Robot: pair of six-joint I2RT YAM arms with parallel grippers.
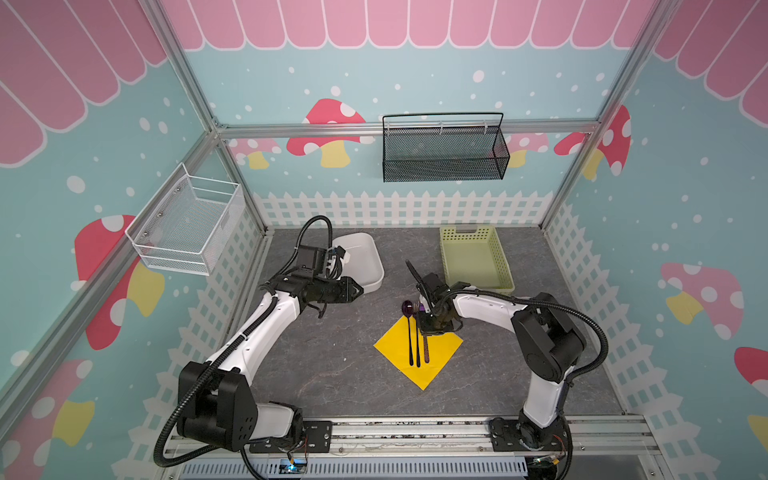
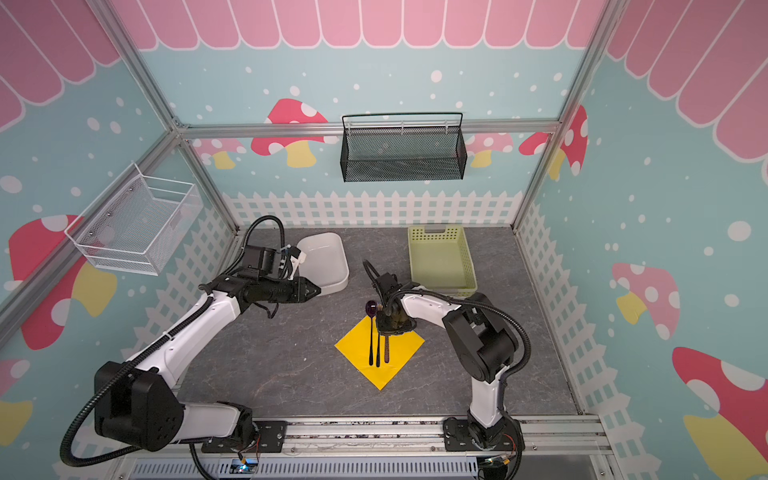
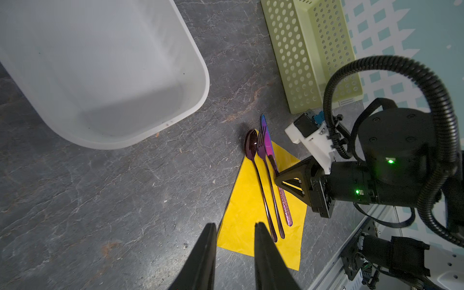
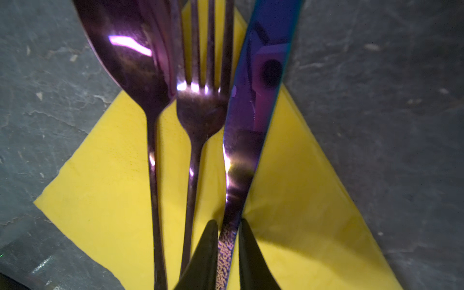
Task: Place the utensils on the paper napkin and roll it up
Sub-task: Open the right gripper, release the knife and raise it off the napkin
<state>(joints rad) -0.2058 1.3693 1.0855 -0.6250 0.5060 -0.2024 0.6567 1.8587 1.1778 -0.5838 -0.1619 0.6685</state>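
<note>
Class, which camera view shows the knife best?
Right wrist: the knife fills the frame, blade and textured handle sharp. Left wrist shows it small, nearly whole; both top views show mostly its handle.

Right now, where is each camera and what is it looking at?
Top views: high overhead, looking down on the left arm, right arm and yellow napkin.
Left wrist: on the left arm, looking past its open left pincer at the utensils and right arm.
Right wrist: low on the right arm, right pincer pinching the knife beside fork and spoon.
Shared: all views show the napkin.
</note>
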